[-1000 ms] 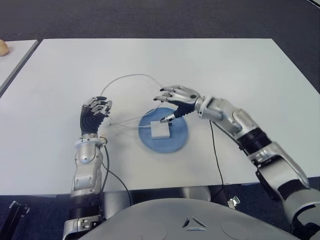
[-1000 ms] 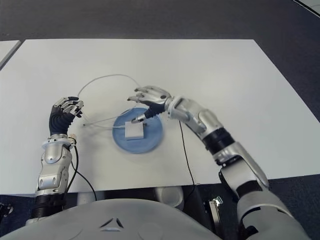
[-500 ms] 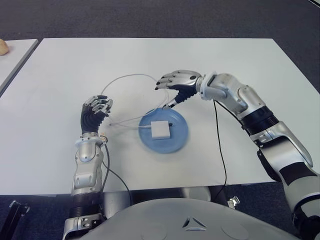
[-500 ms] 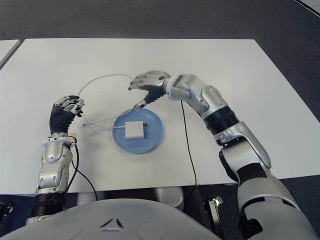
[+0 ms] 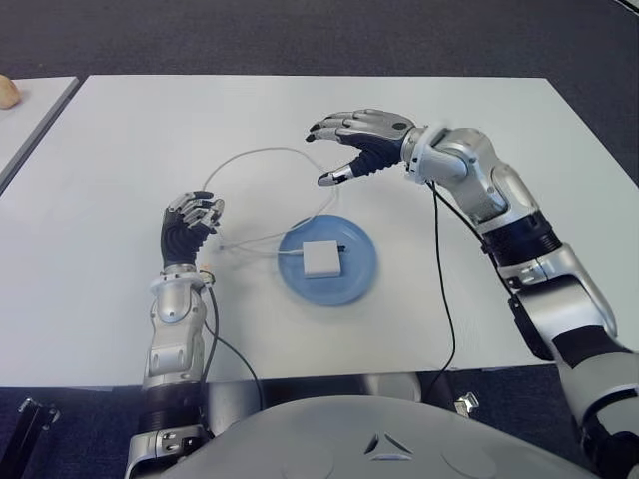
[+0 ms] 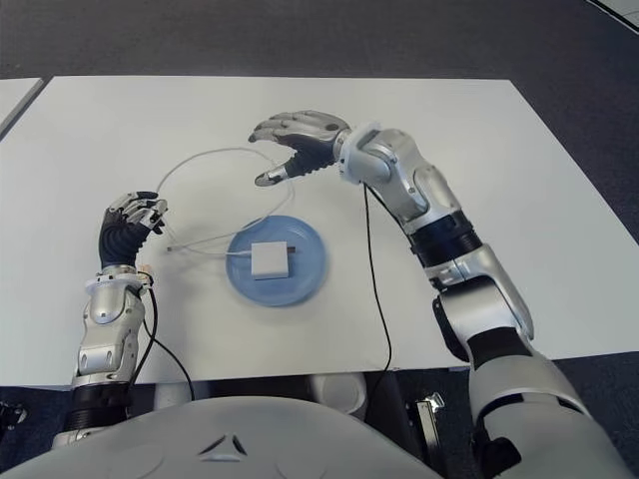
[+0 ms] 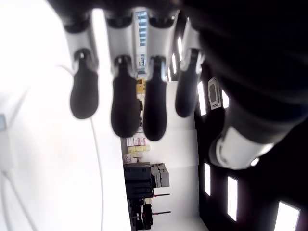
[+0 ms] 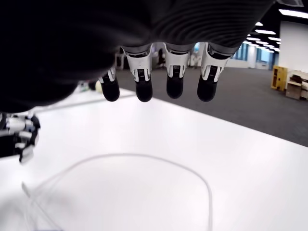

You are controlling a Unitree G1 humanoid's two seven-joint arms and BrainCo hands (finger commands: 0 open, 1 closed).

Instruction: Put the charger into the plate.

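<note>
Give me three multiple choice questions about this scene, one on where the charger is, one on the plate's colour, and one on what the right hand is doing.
1. Where is the charger?
A. On the plate
B. In the right hand
C. At the table's far edge

2. What colour is the plate?
A. Red
B. Blue
C. Black

3. What is the state of the right hand?
A. Closed around the charger
B. Pinching the cable
C. Open, holding nothing

Answers:
1. A: the white block lies inside the plate's rim on the table.
2. B: the round dish under the charger is blue.
3. C: its fingers are spread above the table beyond the plate, over the loop of white cable, with nothing between them. The left hand shows to the left of the plate, also empty.
</note>
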